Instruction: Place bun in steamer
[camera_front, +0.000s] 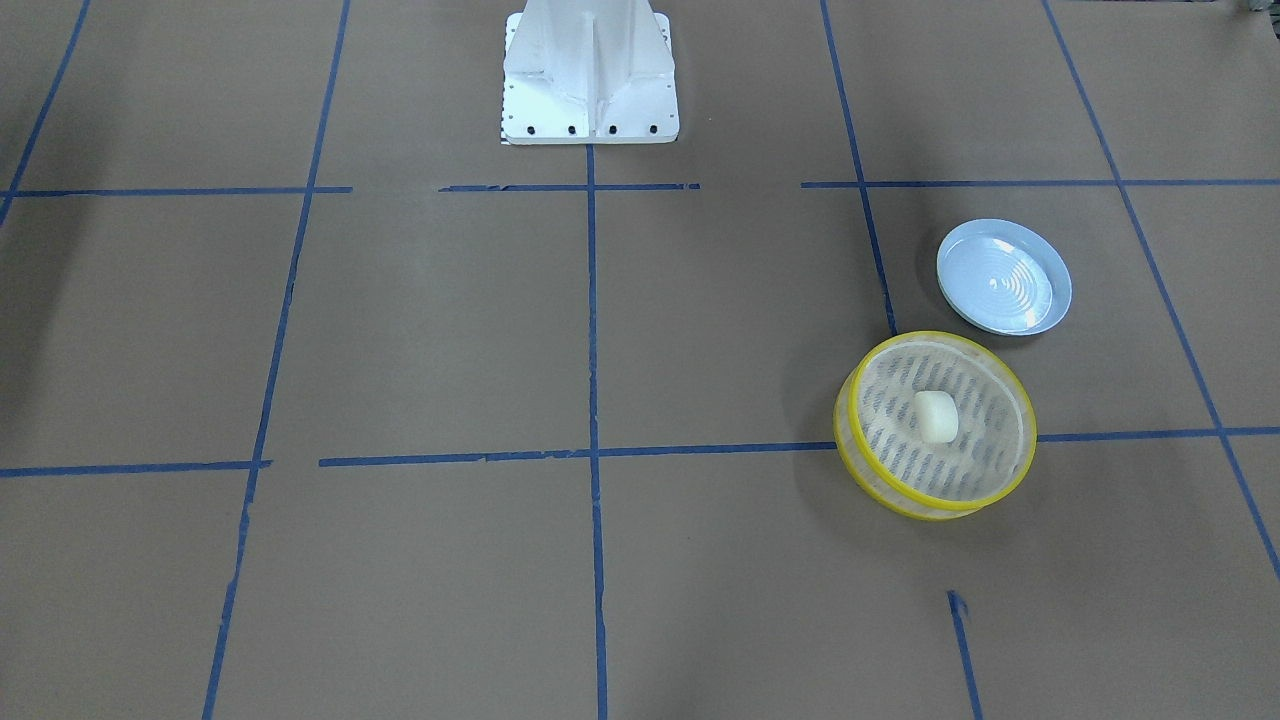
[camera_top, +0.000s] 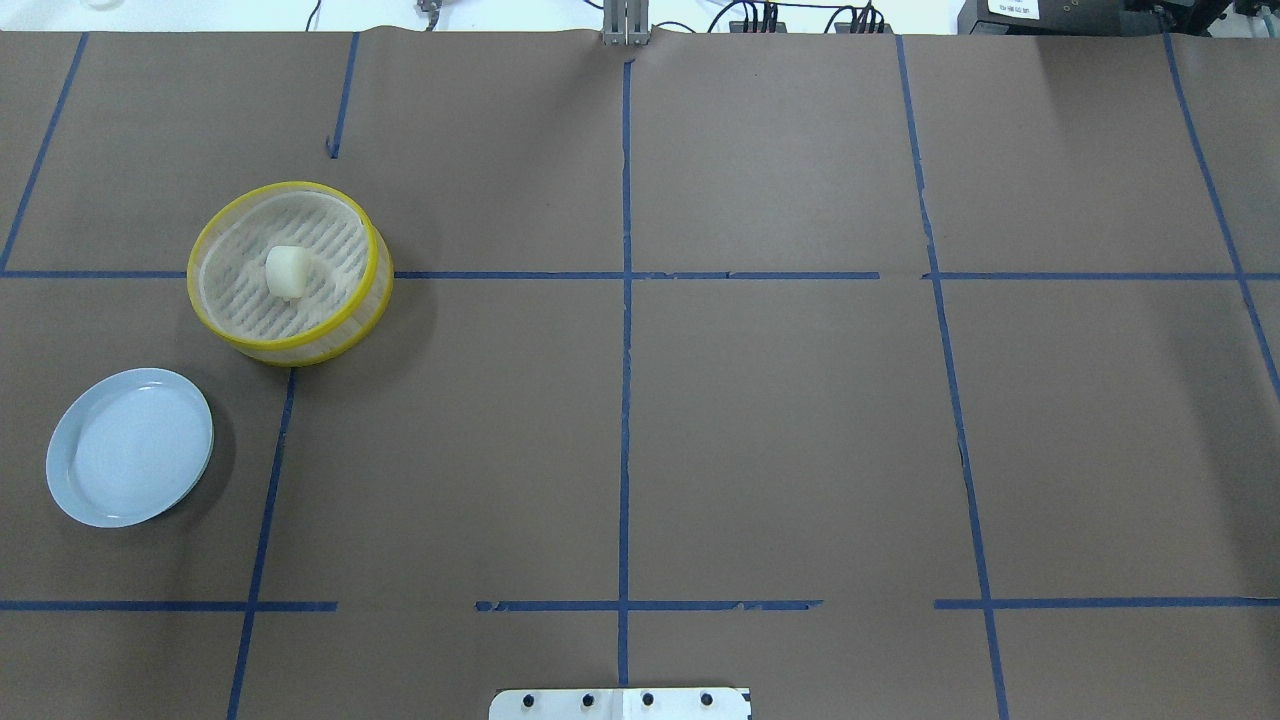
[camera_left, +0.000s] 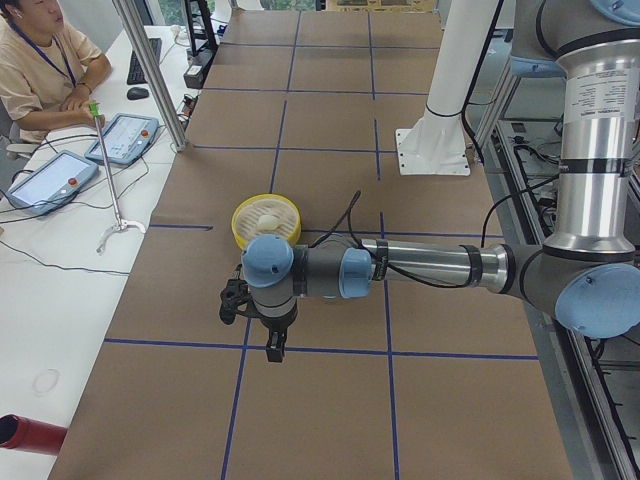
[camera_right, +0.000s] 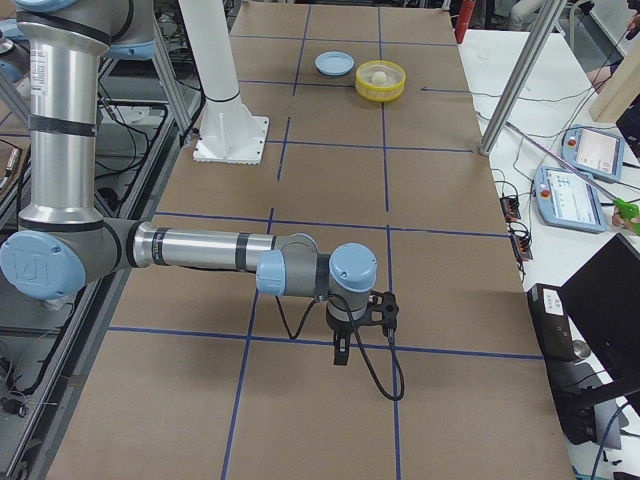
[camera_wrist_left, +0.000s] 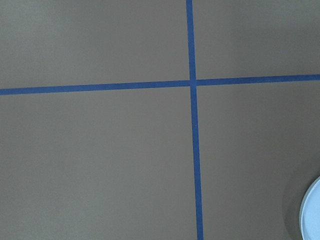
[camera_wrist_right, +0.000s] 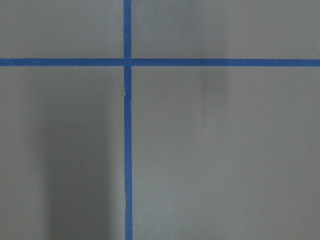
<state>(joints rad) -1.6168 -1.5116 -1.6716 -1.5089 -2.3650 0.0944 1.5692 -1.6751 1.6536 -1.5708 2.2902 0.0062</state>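
Bun (camera_front: 936, 416) seated mid-steamer (camera_front: 935, 338); left gripper (camera_left: 272, 346) and right gripper (camera_right: 340, 352) hang clear, whether fingers open or closed cannot tell. Risk: low arm sweep nudging steamer.

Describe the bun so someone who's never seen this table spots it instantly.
On the brown table, find the yellow-rimmed steamer on the robot's left side. The bun sits on its slotted floor: a small cream-white lump, unlike the flat, empty pale blue plate nearby.
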